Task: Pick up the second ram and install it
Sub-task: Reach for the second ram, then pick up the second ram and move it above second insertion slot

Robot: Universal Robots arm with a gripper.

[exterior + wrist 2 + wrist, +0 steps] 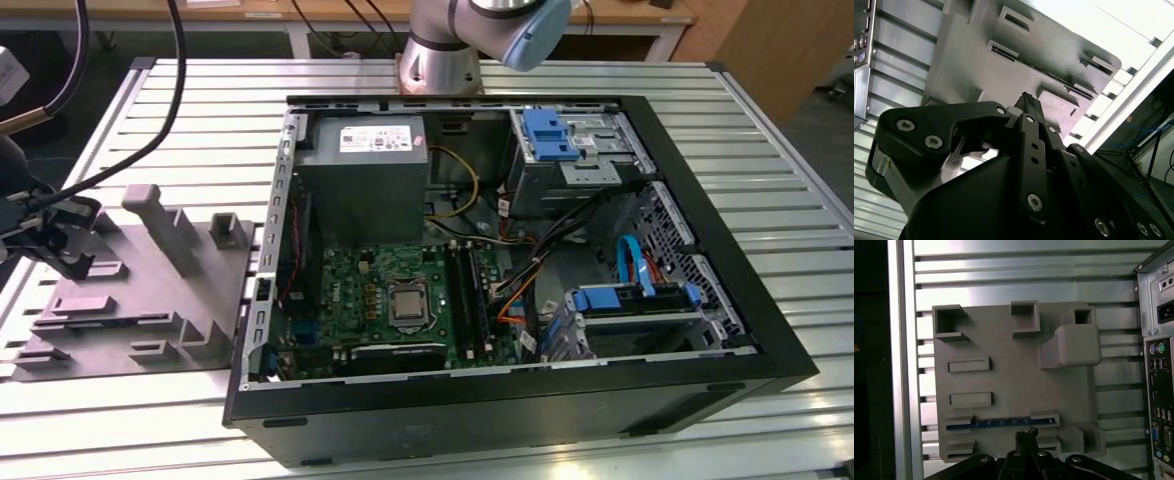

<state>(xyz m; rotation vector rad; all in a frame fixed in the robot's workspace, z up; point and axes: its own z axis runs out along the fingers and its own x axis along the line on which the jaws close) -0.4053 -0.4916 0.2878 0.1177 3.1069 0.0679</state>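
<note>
Ram: the second ram (1001,422) stands on its long edge in a slot near one edge of the grey tray (1014,375); its thin blue upper edge faces the first wrist view.
Gripper: your gripper (67,252) hangs over the tray at the exterior view's left, well apart from the computer case (534,400); in the first wrist view the gripper (1026,434) sits just beside the stick's line, a little off the middle of its length.
Grip: clenched on nothing, as far as both wrist views let you judge; the jaws look pressed together.
Step in hand: the approach to the pick; the stick is not yet touched.
Alignment: centre over the stick's mid-length; turn the wrist so the jaws close on its two flat faces, not on its ends.
Opening: release before you descend; shut jaws would probably land on the thin edge and tilt it in the slot.
Hold: take it deep enough to be firm yet clear of the tray; squeeze gently, since the board is thin.
Lift: draw straight up along the slot; a sideways pull would likely bind it against the end brackets.
</note>
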